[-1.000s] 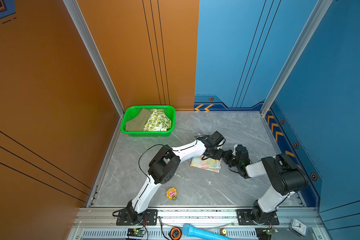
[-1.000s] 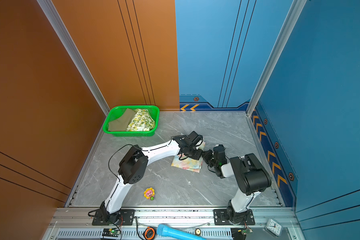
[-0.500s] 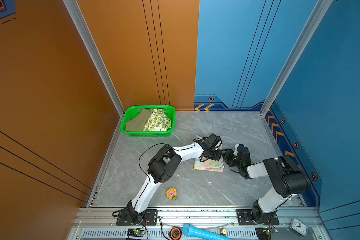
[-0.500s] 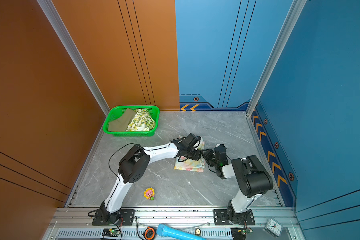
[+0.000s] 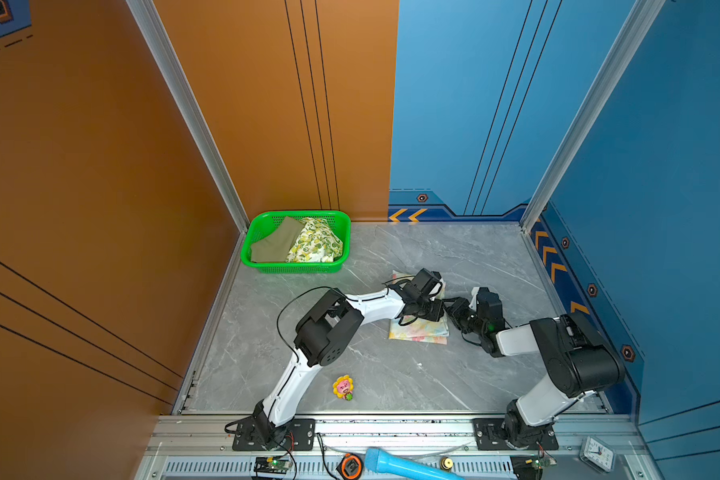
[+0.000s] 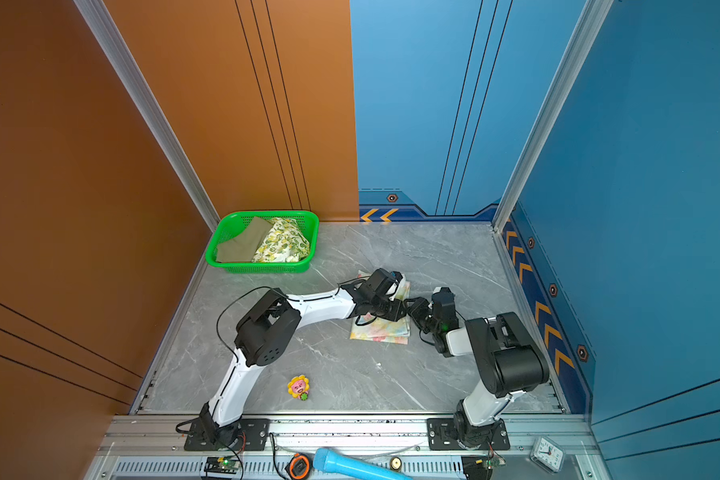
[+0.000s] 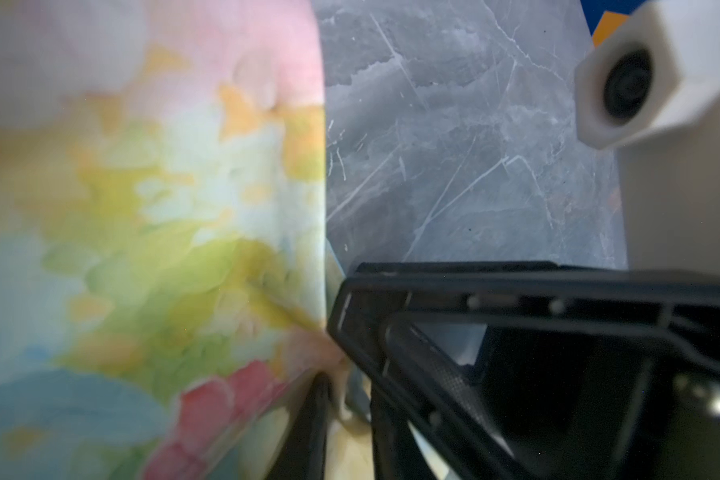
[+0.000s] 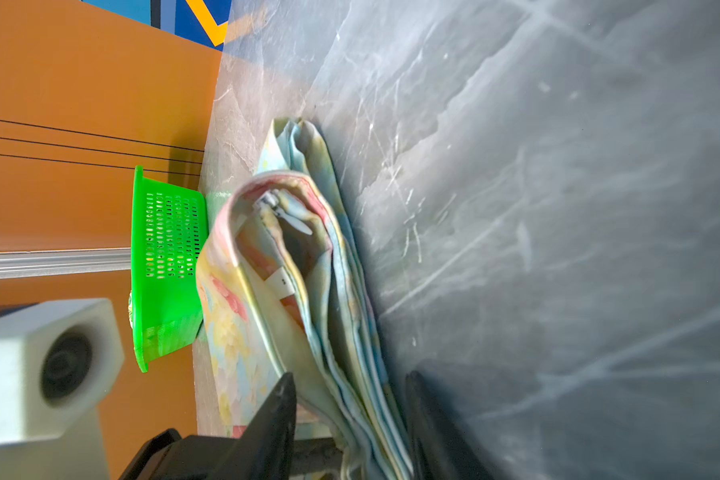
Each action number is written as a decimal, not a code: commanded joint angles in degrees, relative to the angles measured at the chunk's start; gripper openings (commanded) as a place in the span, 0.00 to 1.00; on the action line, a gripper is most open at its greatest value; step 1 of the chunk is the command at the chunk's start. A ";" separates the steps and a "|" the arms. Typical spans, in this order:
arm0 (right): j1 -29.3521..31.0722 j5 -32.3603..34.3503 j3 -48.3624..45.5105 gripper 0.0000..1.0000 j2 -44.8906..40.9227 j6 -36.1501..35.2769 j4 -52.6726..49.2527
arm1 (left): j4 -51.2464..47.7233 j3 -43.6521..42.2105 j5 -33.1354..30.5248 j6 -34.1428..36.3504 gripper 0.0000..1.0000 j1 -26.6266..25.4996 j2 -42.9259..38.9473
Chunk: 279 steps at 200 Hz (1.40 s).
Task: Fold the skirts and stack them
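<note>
The pastel blue-yellow skirt [image 5: 416,332] [image 6: 379,332] lies folded on the grey table, right of centre. My left gripper [image 5: 433,311] [image 7: 346,386] is low over its right edge. Its jaws are narrowly open, with a cloth edge [image 7: 163,208] between them. My right gripper [image 5: 454,309] [image 8: 350,376] faces it from the right. It is open, and the stacked layers of the fold [image 8: 233,332] sit loosely between its fingers. The olive skirt [image 5: 273,245] and the lemon-print skirt [image 5: 314,245] lie in the green basket [image 5: 296,268].
The basket stands in the back left corner against the orange wall. A small sunflower toy [image 5: 343,387] lies near the front edge. On the front rail are a blue cylinder [image 5: 404,467], a tape measure [image 5: 351,467] and a clock [image 5: 597,455].
Both grippers' jaws have parted on the pastel skirt's right edge. The left wrist has dipped slightly toward the cloth. The skirt has shifted slightly to the right.
</note>
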 commanded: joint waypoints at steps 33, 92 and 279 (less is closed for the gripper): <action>-2.41 -1.59 0.15 0.51 -3.58 -5.41 -12.85 | 3.07 -3.46 2.70 0.63 0.46 1.25 -5.14; -3.28 -2.82 1.60 0.59 -7.02 -11.56 -19.23 | 6.29 -8.31 4.89 1.86 0.58 2.34 -14.10; 9.92 13.91 16.80 0.45 -0.90 -28.14 -45.76 | -13.22 -14.34 -10.25 2.62 0.56 9.64 -19.08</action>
